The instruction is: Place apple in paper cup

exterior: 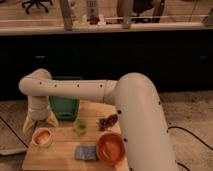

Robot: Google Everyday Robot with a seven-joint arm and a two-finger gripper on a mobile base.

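1. A wooden counter (pixel 65 152) is seen in the lower left of the frame.
2. A dark green bin (pixel 64 104) is found at the counter's far edge, left of centre.
3. A small translucent green cup (pixel 79 125) is set just below the bin.
4. A dark brownish-red grape-like cluster (pixel 108 122) is placed to the right of the green cup.
5. An orange-brown bowl (pixel 110 148) is seen near the bottom edge, below the cluster.
6. A blue sponge (pixel 85 153) is laid just left of the bowl.
7. The gripper (pixel 40 120) is seen at the left of the frame, above the counter's left end.
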